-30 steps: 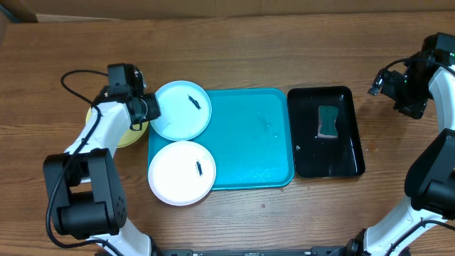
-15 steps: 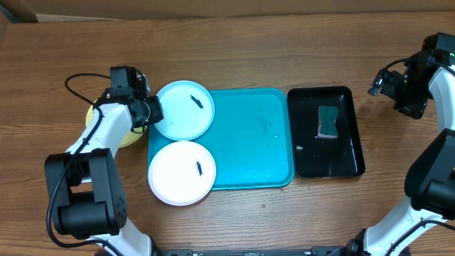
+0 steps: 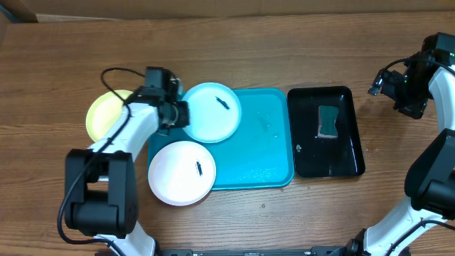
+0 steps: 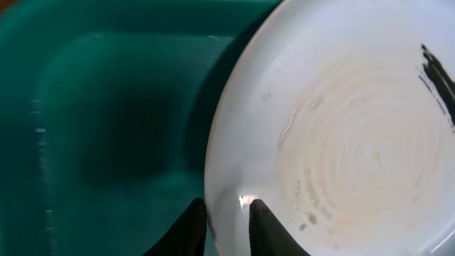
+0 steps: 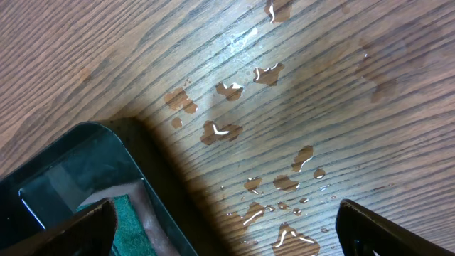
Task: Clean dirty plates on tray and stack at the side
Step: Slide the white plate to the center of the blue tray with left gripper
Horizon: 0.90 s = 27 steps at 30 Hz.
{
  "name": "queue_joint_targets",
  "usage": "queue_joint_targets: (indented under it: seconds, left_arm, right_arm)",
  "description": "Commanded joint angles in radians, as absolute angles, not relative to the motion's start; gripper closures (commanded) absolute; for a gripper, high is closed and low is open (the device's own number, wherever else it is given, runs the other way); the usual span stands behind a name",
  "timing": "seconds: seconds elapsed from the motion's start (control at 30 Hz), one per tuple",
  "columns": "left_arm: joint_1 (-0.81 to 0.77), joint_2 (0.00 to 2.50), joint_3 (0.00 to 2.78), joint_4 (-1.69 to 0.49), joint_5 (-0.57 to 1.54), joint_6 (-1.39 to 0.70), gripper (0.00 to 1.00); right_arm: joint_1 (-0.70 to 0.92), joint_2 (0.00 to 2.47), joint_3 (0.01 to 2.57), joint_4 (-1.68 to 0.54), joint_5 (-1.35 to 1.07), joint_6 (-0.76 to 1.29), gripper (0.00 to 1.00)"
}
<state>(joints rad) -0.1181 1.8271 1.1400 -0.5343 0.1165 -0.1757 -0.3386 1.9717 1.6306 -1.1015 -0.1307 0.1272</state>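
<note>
Three plates are spread across the left half of the wooden counter (image 3: pixel 284 50). The pale blue plate (image 3: pixel 211 112) sits in the far half of the turquoise tray (image 3: pixel 259 146), just left of its middle, its far edge reaching past the tray's far rim. A short dark smear (image 3: pixel 222 104) marks it right of centre. The left claw (image 3: pixel 178 114) pinches this plate by its left rim, jaws drawn nearly together. In the left wrist view the two dark fingertips (image 4: pixel 190 229) sit on either side of the rim, and the plate throws a dark shadow on the wet tray floor beneath it.

The white plate (image 3: pixel 182 173) lies at the tray's near-left corner, overhanging both the left and near rims, with a small dark smear (image 3: pixel 200 168) toward its right side. The yellow-green plate (image 3: pixel 108 115) rests on the bare counter just left of the tray, partly hidden under the left arm.

Just beside the tray's right rim stands a glossy black tray (image 3: pixel 348 153), with a green sponge (image 3: pixel 328 122) in its far half.

The right claw (image 3: pixel 407 91) hangs near the counter's right edge, beyond the black tray's far-right corner. Its jaws are spread wide and hold nothing. The right wrist view shows its fingers (image 5: pixel 67 231) far apart above water droplets (image 5: pixel 227 131) scattered on the wood.
</note>
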Motion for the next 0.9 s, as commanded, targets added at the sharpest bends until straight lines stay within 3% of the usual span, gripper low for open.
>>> queue_joint_targets:
  seconds: [0.0, 0.33, 0.7, 0.87]
  left_arm:
    - [-0.178, 1.812, 1.134, -0.541, 0.131, -0.161, 0.77]
    - [-0.317, 1.812, 1.134, -0.554, 0.120, -0.212, 0.76]
    - [-0.335, 1.812, 1.131, -0.608, 0.063, -0.346, 0.72]
    - [-0.336, 1.812, 1.121, -0.606, 0.064, -0.364, 0.85]
  right_arm:
    - [-0.336, 1.940, 1.649, -1.100, -0.131, 0.131, 0.00]
    - [-0.336, 1.940, 1.649, -1.100, -0.132, 0.131, 0.00]
    - [-0.336, 1.940, 1.649, -1.100, -0.131, 0.131, 0.00]
    - [-0.336, 1.940, 1.649, -1.100, -0.131, 0.131, 0.00]
